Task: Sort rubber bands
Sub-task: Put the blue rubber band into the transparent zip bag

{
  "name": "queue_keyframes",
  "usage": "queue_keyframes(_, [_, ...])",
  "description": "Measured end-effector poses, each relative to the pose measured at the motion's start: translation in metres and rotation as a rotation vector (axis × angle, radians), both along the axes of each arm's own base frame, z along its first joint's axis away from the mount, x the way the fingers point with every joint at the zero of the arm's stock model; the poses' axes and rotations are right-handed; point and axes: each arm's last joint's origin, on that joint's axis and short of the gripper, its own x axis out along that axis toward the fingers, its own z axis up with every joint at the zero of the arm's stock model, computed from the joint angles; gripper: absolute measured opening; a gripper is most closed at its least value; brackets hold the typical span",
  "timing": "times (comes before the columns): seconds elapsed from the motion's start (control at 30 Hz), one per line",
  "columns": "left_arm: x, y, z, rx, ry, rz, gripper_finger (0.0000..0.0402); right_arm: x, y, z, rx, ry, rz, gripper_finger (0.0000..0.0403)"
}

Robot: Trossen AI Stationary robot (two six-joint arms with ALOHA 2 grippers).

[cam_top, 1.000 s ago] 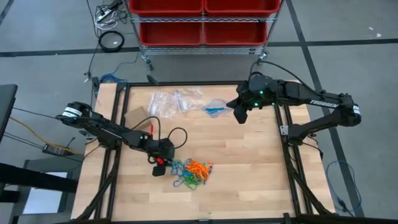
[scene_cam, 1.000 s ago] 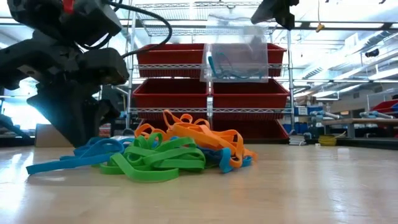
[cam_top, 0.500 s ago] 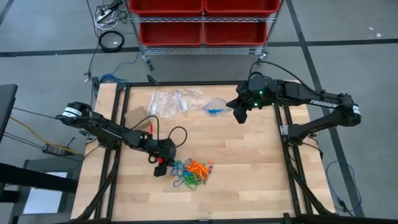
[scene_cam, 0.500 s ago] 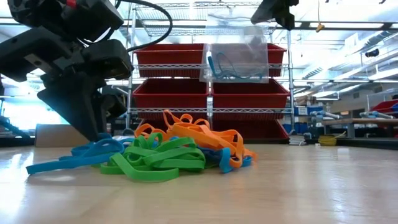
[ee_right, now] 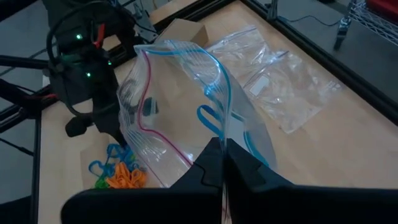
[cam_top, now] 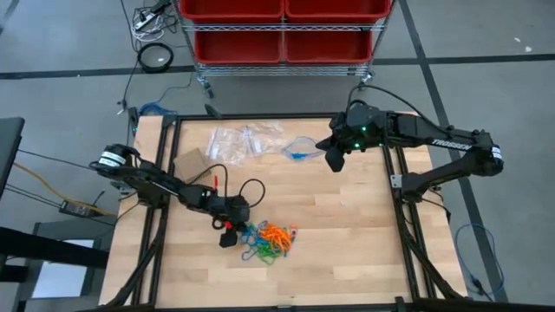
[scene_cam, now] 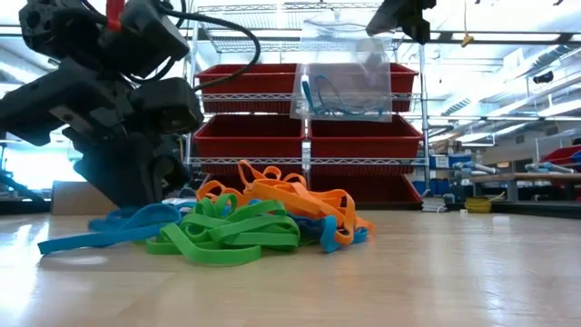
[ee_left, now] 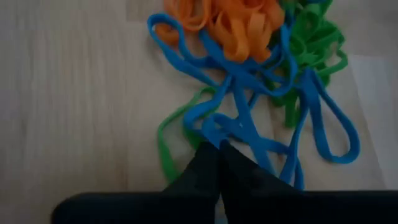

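overhead, table-level, two wrist close-ups

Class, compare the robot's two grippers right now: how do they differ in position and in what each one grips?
The left gripper is down at the table, shut on a blue rubber band at the pile's edge; the right gripper is raised at the far side, shut on a clear plastic bag holding blue bands. Both are closed and holding something.

rubber bands [cam_top: 267, 240] heaped near table [cam_top: 347, 243] front, left claw [cam_top: 231, 236] touching their left edge, bags [cam_top: 247, 140] at back
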Motion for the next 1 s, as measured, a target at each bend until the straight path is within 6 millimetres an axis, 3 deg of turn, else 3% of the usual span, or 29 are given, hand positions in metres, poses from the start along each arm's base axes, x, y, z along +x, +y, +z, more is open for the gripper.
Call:
queue_keyframes(0.27, [0.007, -0.001, 0.023, 0.041, -0.046, -0.033, 0.0003, 0.0, 0.003, -0.001, -0.002, 0.01, 0.007, 0.0])
queue_keyframes(0.43, [0.008, 0.0, 0.056, 0.127, -0.06, -0.033, 0.0002, 0.001, 0.008, -0.004, 0.007, 0.021, 0.022, 0.0])
queue_keyframes(0.57, [0.005, 0.003, 0.086, 0.2, -0.058, -0.033, 0.0001, 0.002, 0.011, -0.019, 0.025, 0.066, 0.027, 0.0])
queue_keyframes(0.73, [-0.002, 0.005, 0.116, 0.229, -0.04, -0.027, 0.0001, 0.002, 0.013, -0.052, 0.077, 0.151, 0.008, 0.0])
queue_keyframes(1.0, [-0.01, 0.007, 0.111, 0.257, 0.087, -0.029, 0.0001, 0.006, 0.014, -0.085, 0.143, 0.134, 0.048, 0.0])
